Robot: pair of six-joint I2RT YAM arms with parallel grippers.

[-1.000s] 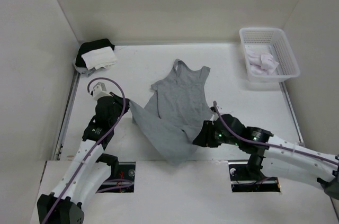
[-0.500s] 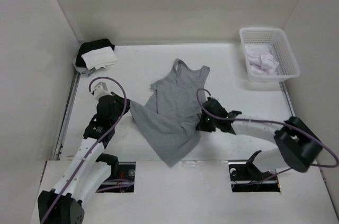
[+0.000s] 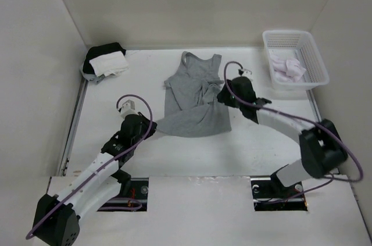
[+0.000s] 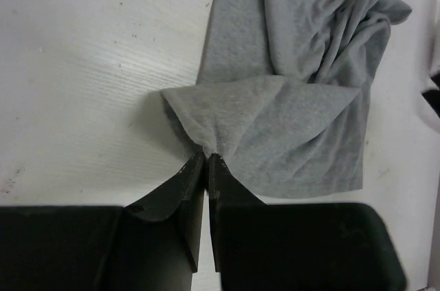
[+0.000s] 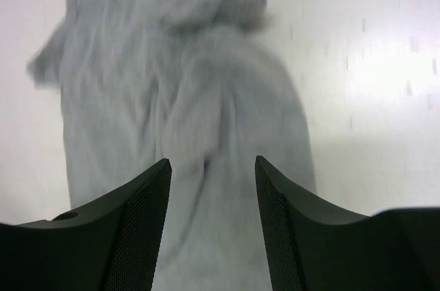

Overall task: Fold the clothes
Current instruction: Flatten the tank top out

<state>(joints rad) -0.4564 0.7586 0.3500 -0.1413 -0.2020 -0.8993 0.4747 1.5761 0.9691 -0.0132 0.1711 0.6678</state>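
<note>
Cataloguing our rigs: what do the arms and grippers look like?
The left arm and right arm have white links with black joints; a purple cable loops along each. The left gripper and right gripper are black with tapered fingers, the right's finely ribbed.

No text, label, brand, number or sign can be read in any view. The top (image 3: 195,103), the basket (image 3: 289,33), the bundle (image 3: 106,61) and the table (image 3: 256,141) carry none that shows.
</note>
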